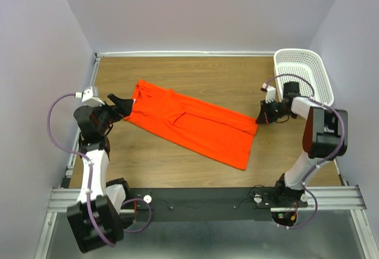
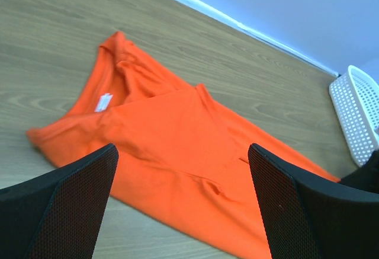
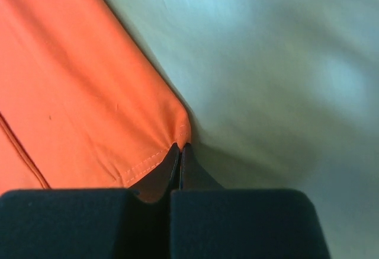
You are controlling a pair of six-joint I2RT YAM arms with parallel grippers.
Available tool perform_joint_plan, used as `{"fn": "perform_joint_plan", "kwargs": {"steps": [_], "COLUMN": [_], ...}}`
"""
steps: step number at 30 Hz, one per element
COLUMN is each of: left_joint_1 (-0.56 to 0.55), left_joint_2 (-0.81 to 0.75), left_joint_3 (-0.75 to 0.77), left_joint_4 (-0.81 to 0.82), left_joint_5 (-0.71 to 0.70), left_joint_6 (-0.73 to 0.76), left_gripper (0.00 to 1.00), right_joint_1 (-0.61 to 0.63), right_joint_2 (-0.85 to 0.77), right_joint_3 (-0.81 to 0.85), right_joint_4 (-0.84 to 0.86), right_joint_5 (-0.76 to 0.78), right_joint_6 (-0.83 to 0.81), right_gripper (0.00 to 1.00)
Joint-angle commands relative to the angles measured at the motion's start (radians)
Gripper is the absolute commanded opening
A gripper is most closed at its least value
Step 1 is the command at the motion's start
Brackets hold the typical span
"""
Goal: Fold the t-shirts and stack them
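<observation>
Open wood runs along the far and near edges of the table (image 1: 177, 72) — the basket (image 1: 296, 51) fills the far right corner, the t-shirt (image 1: 195, 122) crosses the middle.

A white perforated plastic basket (image 1: 305, 69) is set upright at the far right corner of a wood-grain table (image 1: 195, 75), close beside the right wall (image 1: 361, 34). The table is bounded at the far side by a pale lavender far wall (image 1: 195, 10), with a white strip (image 1: 177, 53) laid along the join, and at the left by a left wall (image 1: 35, 63) of the same colour. Along the near edge a black bar (image 1: 201, 198) is carried on aluminium rails (image 1: 59, 197).
</observation>
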Motion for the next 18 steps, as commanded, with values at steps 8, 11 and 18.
{"fn": "perform_joint_plan", "kwargs": {"steps": [8, 11, 18], "left_joint_1": [-0.247, -0.288, -0.307], "left_joint_2": [0.586, 0.834, 1.069], "left_joint_3": [0.414, 0.615, 0.857], "left_joint_4": [0.080, -0.062, -0.242], "left_joint_5": [-0.104, -0.195, -0.272], "left_joint_6": [0.033, 0.109, 0.195], "left_gripper": [0.92, 0.85, 0.76], "right_joint_1": [-0.207, -0.216, -0.218], "right_joint_2": [-0.233, -0.295, -0.379], "right_joint_3": [-0.185, -0.179, -0.147], "right_joint_4": [-0.082, -0.092, -0.111], "right_joint_5": [0.120, 0.095, -0.035], "right_joint_6": [-0.227, -0.242, -0.226], "right_gripper": [0.31, 0.58, 0.63]}}
